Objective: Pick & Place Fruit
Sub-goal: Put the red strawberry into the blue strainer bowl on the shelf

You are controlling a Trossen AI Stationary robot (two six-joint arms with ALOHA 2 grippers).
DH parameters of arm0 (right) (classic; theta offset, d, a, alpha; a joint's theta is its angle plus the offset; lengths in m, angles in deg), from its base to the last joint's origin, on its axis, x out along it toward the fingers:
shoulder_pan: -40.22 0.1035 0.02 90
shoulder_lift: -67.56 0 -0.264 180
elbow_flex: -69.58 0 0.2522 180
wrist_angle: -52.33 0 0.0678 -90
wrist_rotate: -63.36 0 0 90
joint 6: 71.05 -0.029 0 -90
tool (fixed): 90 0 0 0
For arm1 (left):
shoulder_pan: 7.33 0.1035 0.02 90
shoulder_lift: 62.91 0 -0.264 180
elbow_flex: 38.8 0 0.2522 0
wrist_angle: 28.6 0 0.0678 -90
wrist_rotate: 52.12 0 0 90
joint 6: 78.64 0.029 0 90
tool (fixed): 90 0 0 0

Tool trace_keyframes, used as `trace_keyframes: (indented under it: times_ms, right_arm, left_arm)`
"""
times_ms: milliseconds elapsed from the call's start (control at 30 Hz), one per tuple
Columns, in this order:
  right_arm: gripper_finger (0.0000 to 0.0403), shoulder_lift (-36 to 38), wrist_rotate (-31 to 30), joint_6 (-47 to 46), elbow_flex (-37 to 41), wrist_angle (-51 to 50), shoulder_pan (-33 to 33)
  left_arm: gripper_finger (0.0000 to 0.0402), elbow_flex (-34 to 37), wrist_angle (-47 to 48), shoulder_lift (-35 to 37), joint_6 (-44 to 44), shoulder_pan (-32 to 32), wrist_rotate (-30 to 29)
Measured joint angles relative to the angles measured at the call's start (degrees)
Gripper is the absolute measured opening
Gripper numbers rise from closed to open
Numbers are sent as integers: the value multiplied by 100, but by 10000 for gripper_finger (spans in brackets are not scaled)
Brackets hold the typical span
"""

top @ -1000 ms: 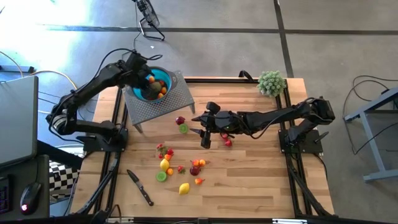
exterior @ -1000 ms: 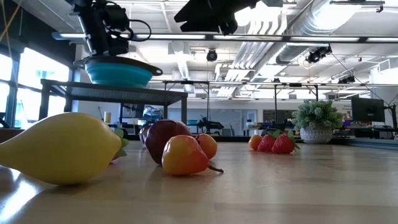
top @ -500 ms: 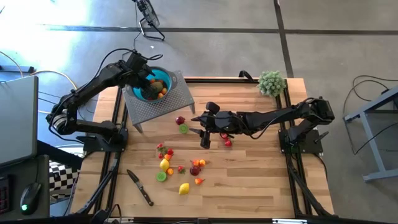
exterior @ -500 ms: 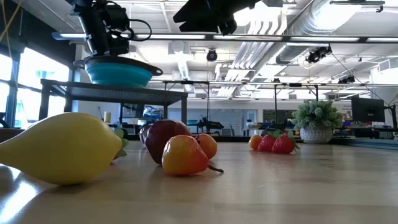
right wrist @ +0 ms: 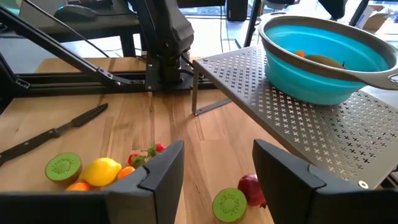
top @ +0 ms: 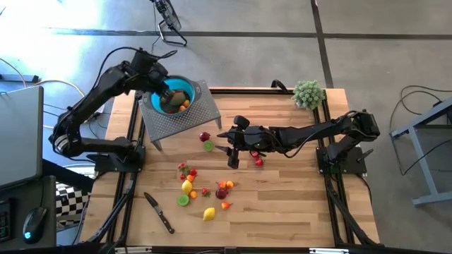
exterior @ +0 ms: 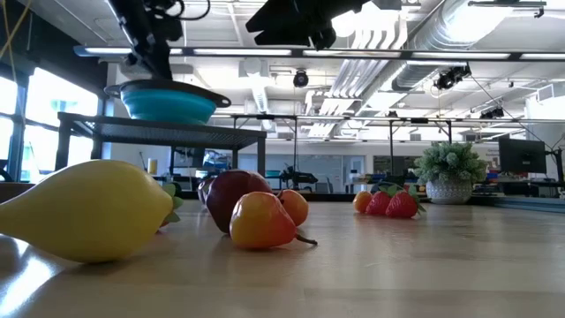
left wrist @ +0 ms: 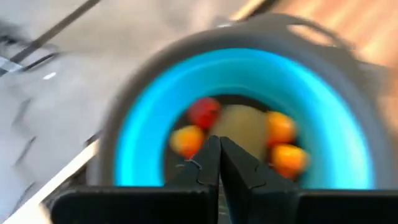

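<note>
**Teal bowl on a perforated steel stand, small toy fruit across a wooden table**

Teal and smooth, a round collapsible bowl [top: 176, 95] with a grey rim sat on a raised grey metal stand [top: 185, 115] punched with small cross-shaped holes, at the far left of a pale butcher-block wooden table [top: 282, 204]. Inside the bowl lay several glossy plastic fruits [left wrist: 241, 134]: one red, three orange, and one dull olive oval.

The left gripper [top: 164, 90] hung just above the bowl, its two flat dark fingers [left wrist: 231, 165] pressed together with nothing between them.

The right gripper [top: 224, 143] reached high over the middle of the table, its two broad dark fingers [right wrist: 285, 168] spread apart and holding nothing. Just beyond them, near the stand's leg, lay a cut kiwi half [right wrist: 229, 203] with a green seeded face, touching a dark red rounded fruit [right wrist: 251, 186].

Most of the remaining loose fruits [top: 205, 189] were scattered on the wood in front of the stand: a yellow lemon [exterior: 88, 210], a maroon apple [exterior: 235, 193], an orange pear-shaped piece [exterior: 263, 221], strawberries [exterior: 390, 203] and another kiwi half [right wrist: 63, 167]. A black-handled knife [top: 159, 212] lay flat near the table's front left. A fuzzy pale green plant ball [top: 308, 93] stood at the far right corner.
</note>
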Motion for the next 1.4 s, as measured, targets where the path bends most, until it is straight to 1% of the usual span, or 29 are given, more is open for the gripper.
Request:
trace_keyframes:
  times_ms: [267,367,533,600,733,933,1000,1067,1200,1400]
  right_arm:
    - [183,3,-2,187,2,-4,-1]
    - [183,14,-3,127,2,-55,0]
    - [183,42,-80,-29,2,-201,0]
    - [183,42,-180,-54,2,-209,0]
    - [183,44,-238,-55,2,-208,0]
    - [183,75,-274,-71,2,-221,4]
    - [183,118,-321,-114,2,-203,4]
    - [183,171,-324,-202,0,-214,4]
    - [183,246,-326,-271,0,-213,0]
    - [183,307,-326,-285,2,-200,0]
  left_arm:
    - [2,7,107,671,466,-2,1820]
    - [1,7,167,932,541,-4,2234]
    - [0,11,345,1344,715,-4,2466]
    - [0,137,282,1550,715,-4,2592]
    - [0,879,-161,2105,626,-4,2886]
    - [0,2346,-1373,3257,-99,-4,3353]
    - [0,2717,-1722,3643,-278,-4,3346]
    - [0,2996,-2043,3980,-535,-4,3324]
    - [0,3324,-2306,4544,-835,-4,3323]
    - [0,3687,-2371,4992,-1101,-4,3304]
